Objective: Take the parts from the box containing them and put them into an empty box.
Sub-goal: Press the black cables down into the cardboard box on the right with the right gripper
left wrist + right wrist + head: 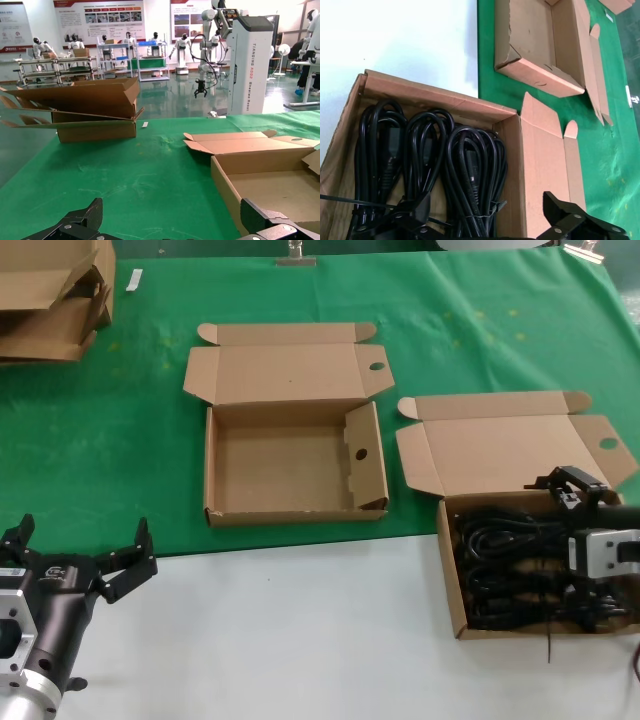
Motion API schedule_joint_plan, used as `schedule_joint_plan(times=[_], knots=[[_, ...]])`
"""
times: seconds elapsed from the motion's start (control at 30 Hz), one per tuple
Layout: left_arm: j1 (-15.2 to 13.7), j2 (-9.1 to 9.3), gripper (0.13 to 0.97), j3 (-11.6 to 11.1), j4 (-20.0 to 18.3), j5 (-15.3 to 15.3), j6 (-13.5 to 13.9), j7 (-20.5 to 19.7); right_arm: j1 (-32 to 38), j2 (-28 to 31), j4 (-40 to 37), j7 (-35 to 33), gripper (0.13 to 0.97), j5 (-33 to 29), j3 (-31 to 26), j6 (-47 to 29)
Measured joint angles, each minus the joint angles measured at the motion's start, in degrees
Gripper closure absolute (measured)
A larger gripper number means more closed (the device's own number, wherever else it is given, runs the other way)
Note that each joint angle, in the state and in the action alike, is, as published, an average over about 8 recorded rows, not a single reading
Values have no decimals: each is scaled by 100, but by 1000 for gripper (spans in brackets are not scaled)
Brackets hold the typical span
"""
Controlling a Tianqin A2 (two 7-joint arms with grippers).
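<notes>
Several coiled black cords (500, 560) lie side by side in the wider cardboard box (449, 580) at the right, its lid flap open behind it. My right gripper (562, 545) is open just above the cords. In the right wrist view its fingers (559, 206) straddle one cord bundle (470, 170) and the box's wall (420, 92), holding nothing. The squarer box (280, 465) stands empty at the middle, its side flap with a round hole; it also shows in the right wrist view (535, 45). My left gripper (85, 540) is open and empty at the front left, beside that box (270, 185).
A stack of open cardboard (50, 300) boxes lies at the far left corner and shows in the left wrist view (85, 110). The middle box sits on a green mat (120, 440), the right one mostly off it; bare white table (300, 640) runs along the front. A small white label (133, 280) lies near the stack.
</notes>
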Motion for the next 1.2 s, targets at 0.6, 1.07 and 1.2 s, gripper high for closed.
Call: schedule_joint_plan(times=[0.6,1.07,1.2], knots=[[0,0,132,0,0,0,0,0,209,109,50,104,615,86,-42,-193],[0,0,132,0,0,0,0,0,94,245,239,271,809,51,-21,-253],[0,0,132,0,0,0,0,0,65,282,303,339,860,41,-2,-276]])
